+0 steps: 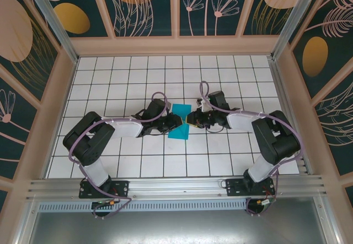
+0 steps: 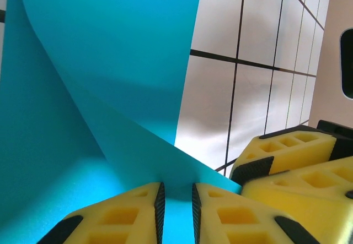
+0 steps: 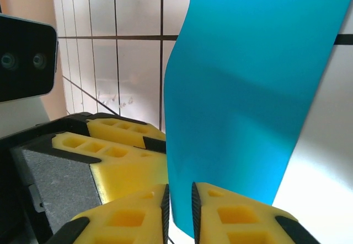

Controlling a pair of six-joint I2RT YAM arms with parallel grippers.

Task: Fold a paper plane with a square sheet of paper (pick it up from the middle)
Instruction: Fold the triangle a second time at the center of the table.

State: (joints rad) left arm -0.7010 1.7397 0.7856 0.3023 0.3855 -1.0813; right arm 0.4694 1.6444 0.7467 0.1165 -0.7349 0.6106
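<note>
White gridded tiles cover your bench (image 1: 110,161), and the square sheet of paper (image 1: 179,127) sits at its middle, curled up between both arms. Your left gripper (image 2: 176,213) is part open by one edge and your right gripper (image 3: 179,213) by another. You appear to be starting the centre fold. Next, align the edges evenly before pressing any crease.

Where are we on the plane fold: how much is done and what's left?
Early stage. Done: the square sheet of paper is curled up, at least partly. In hand: nothing yet; the left gripper and right gripper are both part open by it, and it curls over between them, seemingly starting a fold. Left: no crisp crease or pointed shape shows yet, so nearly all the folding remains.
</note>
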